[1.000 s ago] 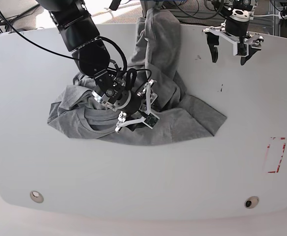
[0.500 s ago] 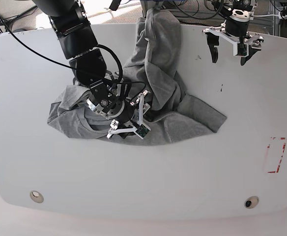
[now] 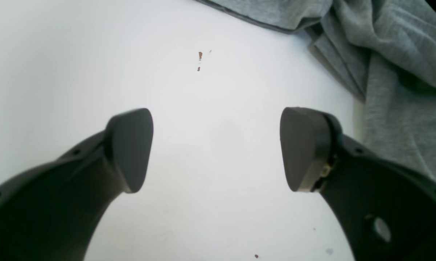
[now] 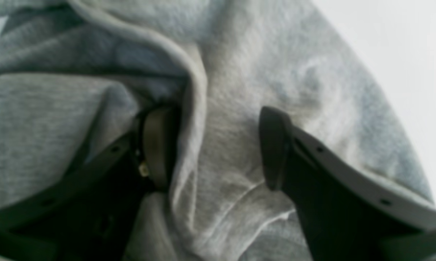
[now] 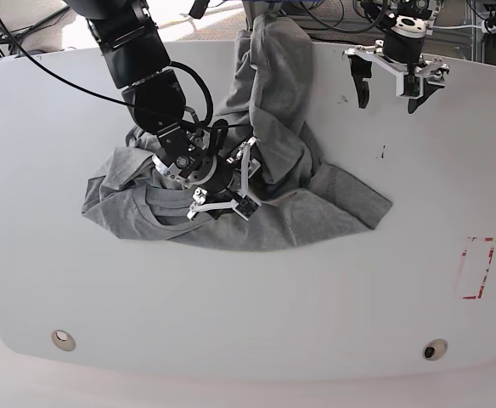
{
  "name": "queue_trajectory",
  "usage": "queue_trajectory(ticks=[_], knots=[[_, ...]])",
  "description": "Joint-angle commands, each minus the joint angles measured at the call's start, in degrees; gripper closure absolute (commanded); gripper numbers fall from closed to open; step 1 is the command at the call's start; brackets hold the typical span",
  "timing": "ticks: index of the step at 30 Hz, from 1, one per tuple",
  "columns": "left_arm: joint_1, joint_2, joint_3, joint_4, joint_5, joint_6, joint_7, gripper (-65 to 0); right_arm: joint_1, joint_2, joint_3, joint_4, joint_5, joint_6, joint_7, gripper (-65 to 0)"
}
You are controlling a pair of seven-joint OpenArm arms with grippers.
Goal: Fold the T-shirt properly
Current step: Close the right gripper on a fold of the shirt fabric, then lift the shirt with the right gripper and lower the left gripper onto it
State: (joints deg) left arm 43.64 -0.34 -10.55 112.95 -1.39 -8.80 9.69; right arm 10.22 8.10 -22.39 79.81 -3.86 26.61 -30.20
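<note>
Compared with half a second ago, the right pincer (image 5: 222,183) has shifted up and to the right over the cloth, and the left pincer (image 5: 390,78) has edged slightly toward the upper left of the base view. The T-shirt (image 5: 256,170) lies crumpled across the middle of the worktop (image 5: 248,297), one end trailing over the far edge at the top of the frame. The right pincer sits low on the T-shirt's centre; in its wrist view the jaws are parted, straddling a raised fold with a hem (image 4: 198,108), one finger (image 4: 156,145) tucked partly under that fold. The right arm reaches down from the upper left. The left pincer hangs at the upper right, jaws wide apart above bare worktop, with the T-shirt's edge (image 3: 385,54) just beside it.
</note>
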Motion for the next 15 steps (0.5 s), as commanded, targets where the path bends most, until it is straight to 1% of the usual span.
queue_trajectory(ticks=[1, 5, 8, 9, 13, 15], knots=[[0.45, -0.14, -0.05, 0.94, -0.33, 0.14, -1.30, -51.2, 1.52, -0.05, 0.37, 0.06, 0.30, -0.19, 1.14, -28.1], [0.36, -0.14, -0.05, 0.94, -0.33, 0.14, -1.30, -51.2, 2.84, -0.14, 0.37, 0.50, 0.30, -0.19, 0.88, -0.3], [0.45, -0.14, -0.05, 0.94, -0.33, 0.14, -0.95, -51.2, 2.92, 0.03, 0.72, 3.66, 0.30, -0.28, 0.70, -0.2], [0.45, -0.14, 0.04, 0.94, -0.33, 0.14, 0.02, -51.2, 2.92, 0.03, 0.72, 4.63, 0.30, -0.37, 0.70, -0.5], [-1.57, -0.14, 0.83, 1.03, -0.41, 0.14, 6.26, -51.2, 4.51, 0.12, 0.81, 8.32, 0.30, -0.37, 0.09, 0.0], [-2.80, -0.06, 0.92, 1.03, -0.41, 0.14, 10.04, -51.2, 6.00, 0.12, 0.99, 11.13, 0.30, -0.46, -2.02, 0.0]])
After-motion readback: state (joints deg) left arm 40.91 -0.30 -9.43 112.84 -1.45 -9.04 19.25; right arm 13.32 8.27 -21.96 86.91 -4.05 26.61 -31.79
